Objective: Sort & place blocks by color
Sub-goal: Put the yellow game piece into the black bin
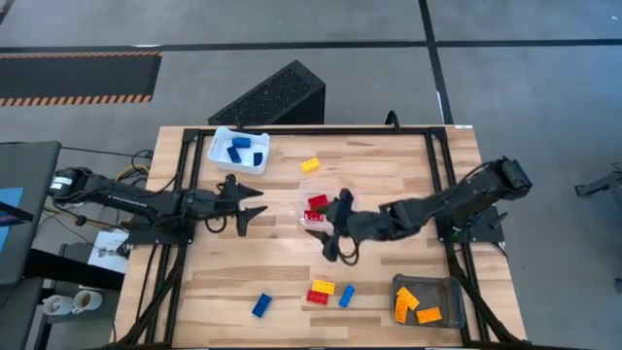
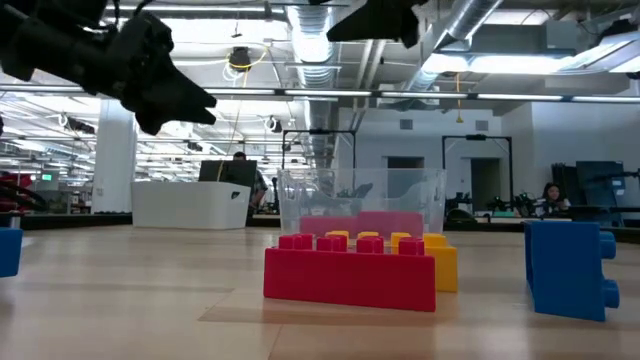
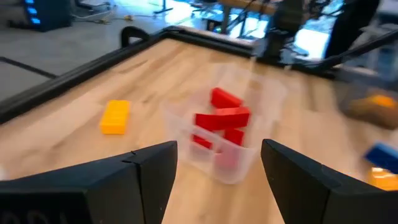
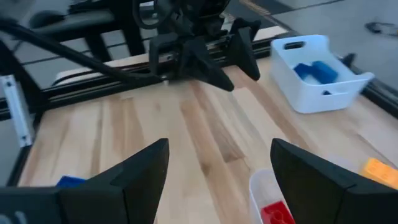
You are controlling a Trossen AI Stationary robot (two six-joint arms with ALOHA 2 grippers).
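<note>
Three trays (image 1: 238, 151), two arms (image 1: 146, 201), loose on table (image 1: 389, 175): two blue blocks (image 1: 261, 305), two yellow (image 1: 310, 165), one red (image 1: 318, 297).

Left arm: extended from the left edge of the high view toward centre, wrist level. Left gripper (image 1: 251, 207): fingers spread apart, nothing held between them.

Right arm: reached in from the right edge, elbow bent, forearm angled toward centre. Right gripper (image 1: 337, 255): fingers parted, nothing gripped.
</note>
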